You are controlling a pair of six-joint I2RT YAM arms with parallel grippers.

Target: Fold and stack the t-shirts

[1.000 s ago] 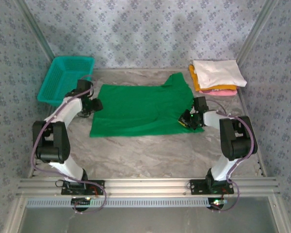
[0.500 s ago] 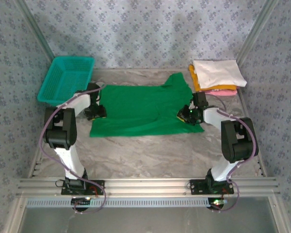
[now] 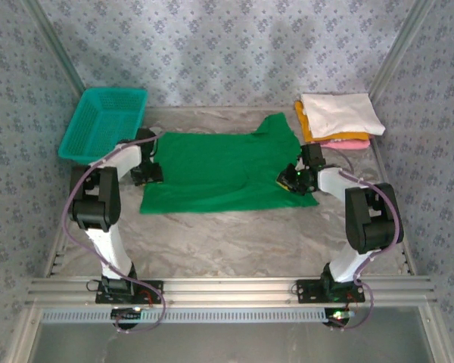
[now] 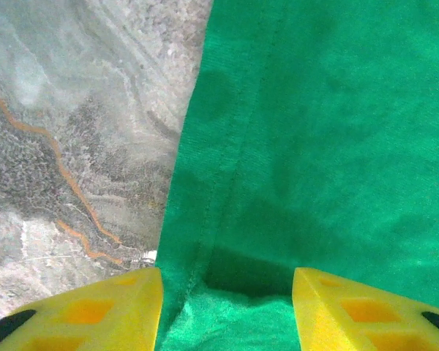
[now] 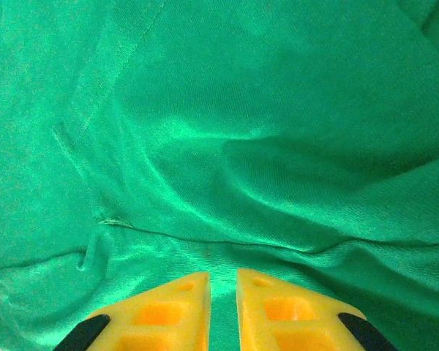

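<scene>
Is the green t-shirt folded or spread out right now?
Spread out: the green t-shirt lies flat across the table, a sleeve sticking out at its far right.

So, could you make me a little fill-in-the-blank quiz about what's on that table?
1. In the folded stack, the top shirt is ___.
2. The teal mesh basket sits at the far ___ corner of the table.
3. The right gripper, part open over the green t-shirt, has ___ fingers.
4. The bottom shirt in that stack is ___.
Missing words: white, left, yellow, pink.
</scene>
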